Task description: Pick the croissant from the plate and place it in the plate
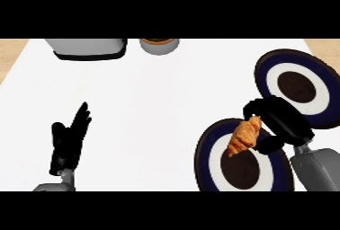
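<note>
Croissant (243,136), golden-brown and ridged, tapering to a darker orange tip at its lower end, lies tilted in the right hand (282,120) over the upper rim of the near plate (211,158). Black fingers (269,144) and thumb are curled round its upper end, clamped on the pastry. Whether it touches the plate cannot be told. That plate is ringed dark blue, then white, with a dark brown centre; a far plate (266,72) of the same pattern sits just beyond the hand on the white desk (166,99). At lower left the left hand (68,143) rests open, fingers straight and pointing up. Along the desk's far edge stand a grey appliance (86,48) and a grey cup (158,46) with an orange-brown top. No writing or brand can be read on anything
</note>
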